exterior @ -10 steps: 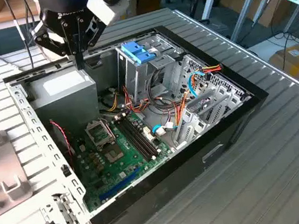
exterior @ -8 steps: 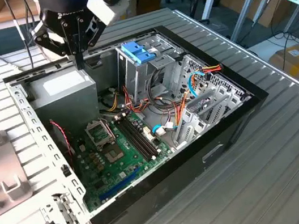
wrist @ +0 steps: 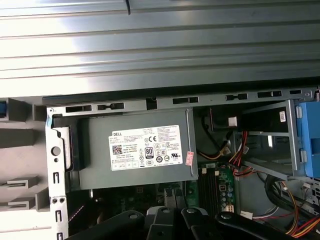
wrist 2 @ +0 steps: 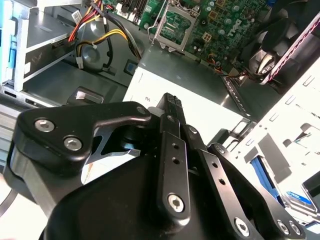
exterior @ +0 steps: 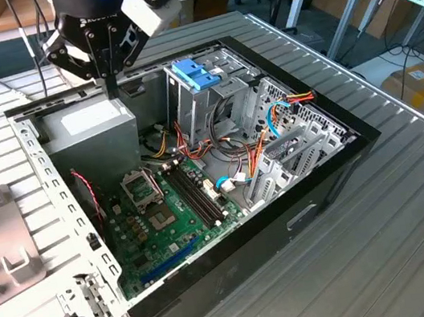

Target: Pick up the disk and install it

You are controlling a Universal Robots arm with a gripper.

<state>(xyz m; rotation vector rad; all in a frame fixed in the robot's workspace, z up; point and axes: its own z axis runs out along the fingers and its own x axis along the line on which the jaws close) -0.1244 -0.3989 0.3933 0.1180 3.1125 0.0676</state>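
power supply (wrist: 97, 150): matt grey metal | label (wrist: 145, 148): glossy paper | table (exterior: 414, 198): ribbed bare metal

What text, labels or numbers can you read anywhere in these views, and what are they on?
On the grey power supply, the white label: "DELL", an "80" logo and CE marks; the fine print is too small to read reliably.
At that label's edge, the small pink sticker: too small to read.
On the motherboard, component markings: too small to read.
No other print is readable.
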